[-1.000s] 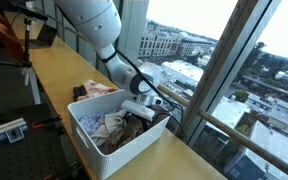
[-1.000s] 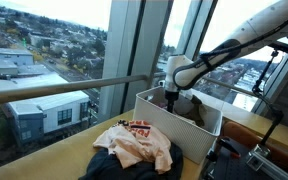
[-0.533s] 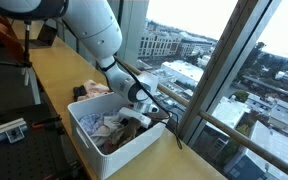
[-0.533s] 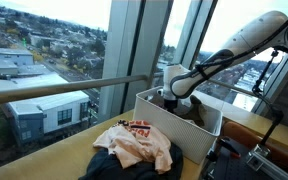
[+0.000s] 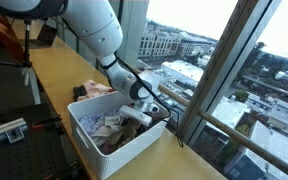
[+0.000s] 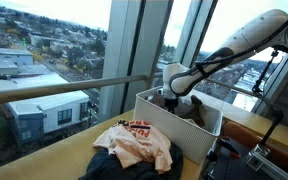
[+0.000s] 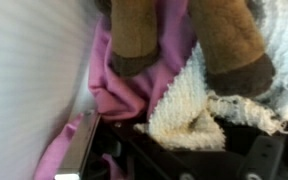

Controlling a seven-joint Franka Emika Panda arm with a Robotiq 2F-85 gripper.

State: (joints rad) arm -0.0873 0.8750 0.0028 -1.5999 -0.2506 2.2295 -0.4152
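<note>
White knitted cloth (image 7: pixel 189 118) between the jaws: soft, light, limp; pinch a bunched fold. Whether they grip it, I cannot tell.

Daylight pours in through the windows (image 5: pixel 234 70), blowing out the sky in both exterior views. The bin (image 5: pixel 87 143) holds soft shadow inside. The wrist view is dim, close and blurred.

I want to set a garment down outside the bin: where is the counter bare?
Bare wood: the counter past the clothes pile, and the strip between bin and window. Crowded: the bin, packed with clothes, and that pile right beside it.
</note>
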